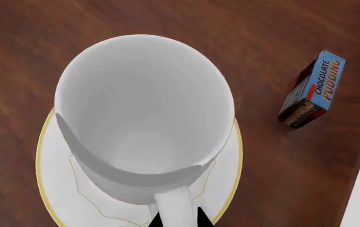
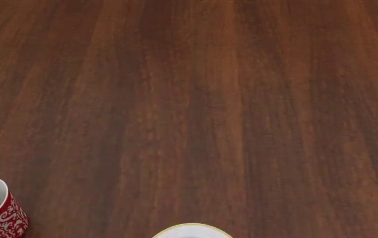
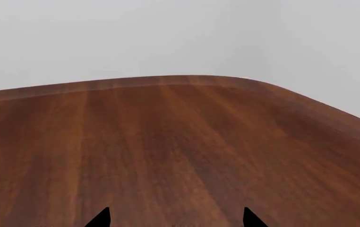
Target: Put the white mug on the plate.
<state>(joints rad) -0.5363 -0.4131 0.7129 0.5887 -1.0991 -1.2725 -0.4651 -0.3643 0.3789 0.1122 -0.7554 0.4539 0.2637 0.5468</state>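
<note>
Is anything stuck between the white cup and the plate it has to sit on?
Nothing visible is. In the left wrist view the white mug is right over the plate, with the left end effector at its handle. The pudding box lies off to the side on the table.

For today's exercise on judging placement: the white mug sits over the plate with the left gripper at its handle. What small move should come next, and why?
Probably open the left gripper and let go. In the left wrist view the mug stands upright within the plate's gold rim, with the dark gripper tips on either side of the handle. Whether the base fully touches the plate cannot be told, so easing down slightly first may be safer.
</note>
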